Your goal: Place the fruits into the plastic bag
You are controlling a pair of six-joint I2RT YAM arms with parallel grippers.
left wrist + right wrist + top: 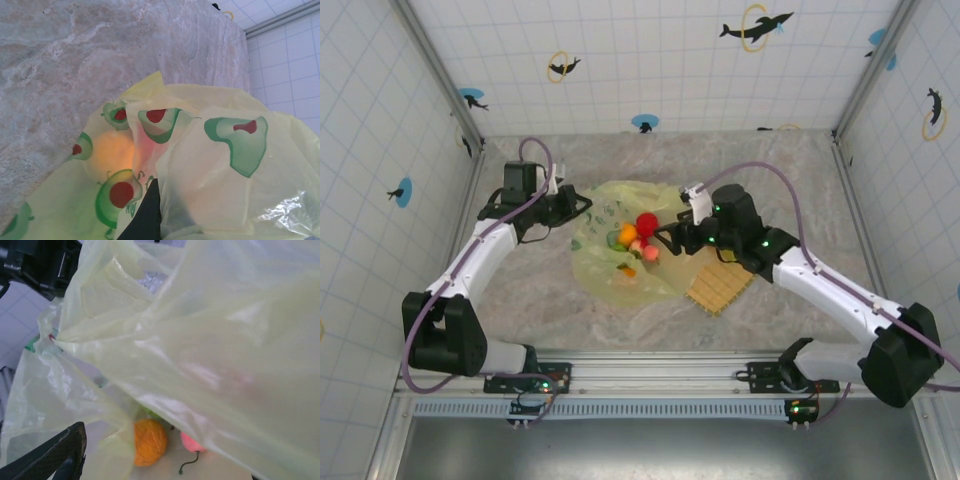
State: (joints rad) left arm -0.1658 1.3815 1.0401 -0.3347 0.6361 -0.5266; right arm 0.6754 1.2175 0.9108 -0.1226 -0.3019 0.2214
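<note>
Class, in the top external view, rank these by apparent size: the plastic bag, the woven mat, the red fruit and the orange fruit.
Largest: plastic bag.
Next: woven mat.
Smallest: red fruit and orange fruit, nearly alike, so left unranked.

The plastic bag (605,275) was a translucent yellow-green, printed with green motifs (120,192) that had red centres. One fruit (647,224) was red, another (628,234) orange, a third (650,253) pink. The woven mat (720,285) was straw-coloured and ribbed. The table (800,190) was marbled grey-beige. The walls (650,60) were white grid tiles with black dolphins, blue discs and yellow rings.
</note>
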